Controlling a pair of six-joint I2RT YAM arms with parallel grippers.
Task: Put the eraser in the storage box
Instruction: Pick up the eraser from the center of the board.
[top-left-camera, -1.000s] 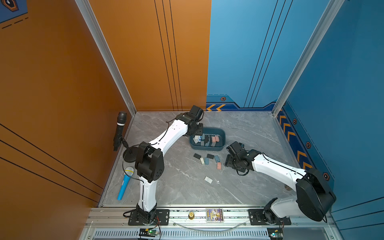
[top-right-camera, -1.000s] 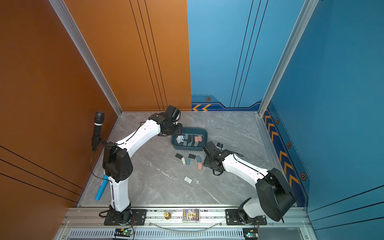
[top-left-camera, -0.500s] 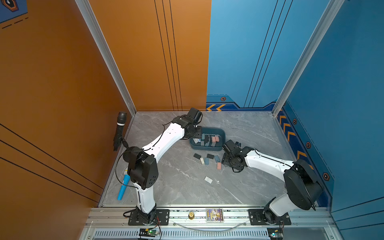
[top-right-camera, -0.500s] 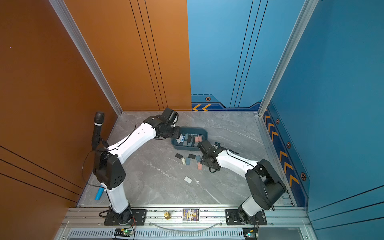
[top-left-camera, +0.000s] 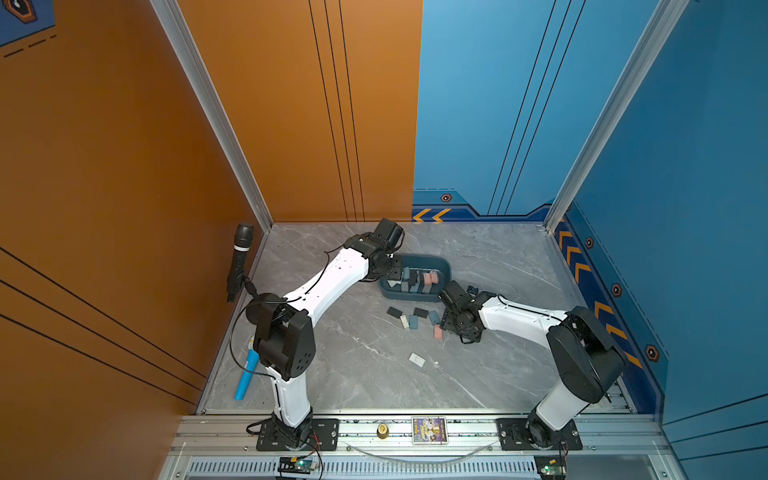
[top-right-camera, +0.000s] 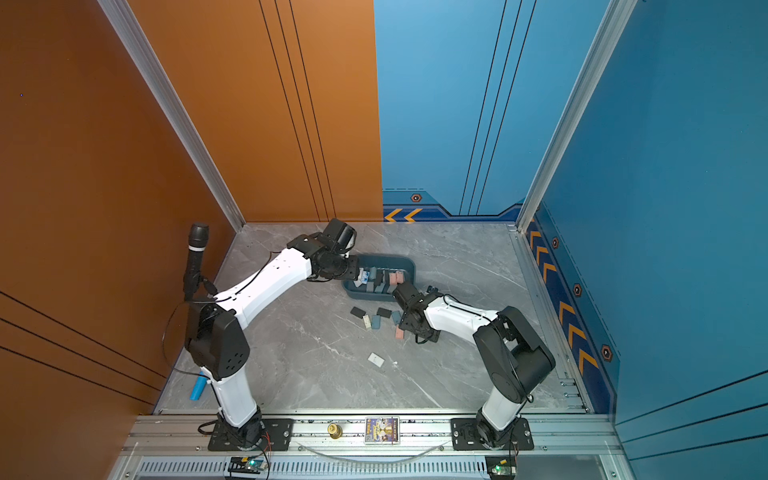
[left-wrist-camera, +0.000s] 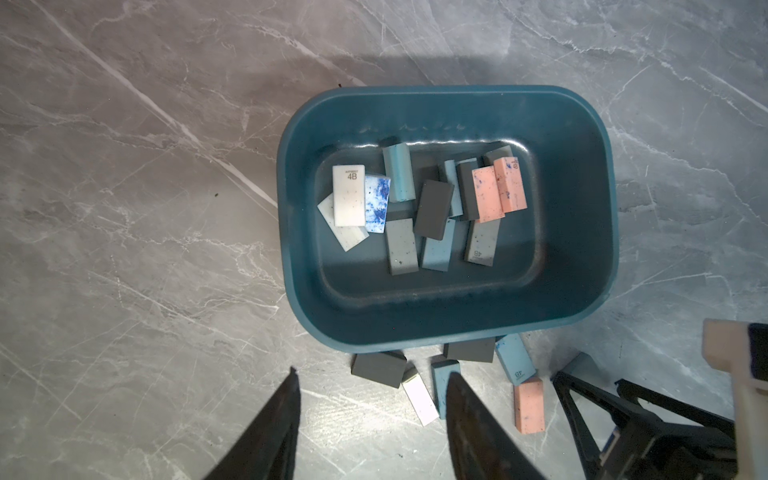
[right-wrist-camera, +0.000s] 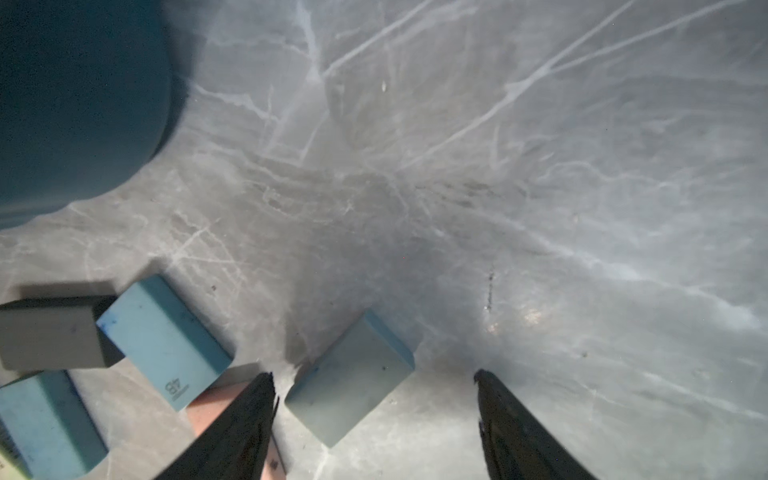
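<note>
Robot test cell, enclosed booth of orange wall panels (top-left-camera: 124, 166) and blue wall panels (top-left-camera: 498, 104) on aluminium posts (top-left-camera: 208, 104), grey marble-pattern tabletop (top-left-camera: 374, 386), two arm bases (top-left-camera: 297, 434) bolted to an extruded front rail (top-left-camera: 469, 432), microphone (top-left-camera: 243, 239) clamped at one side.

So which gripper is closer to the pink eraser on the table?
Right. The right gripper sits low right beside the pink eraser, jaws open around a blue eraser next to it. The left gripper hangs open at the box's end, farther off.
</note>
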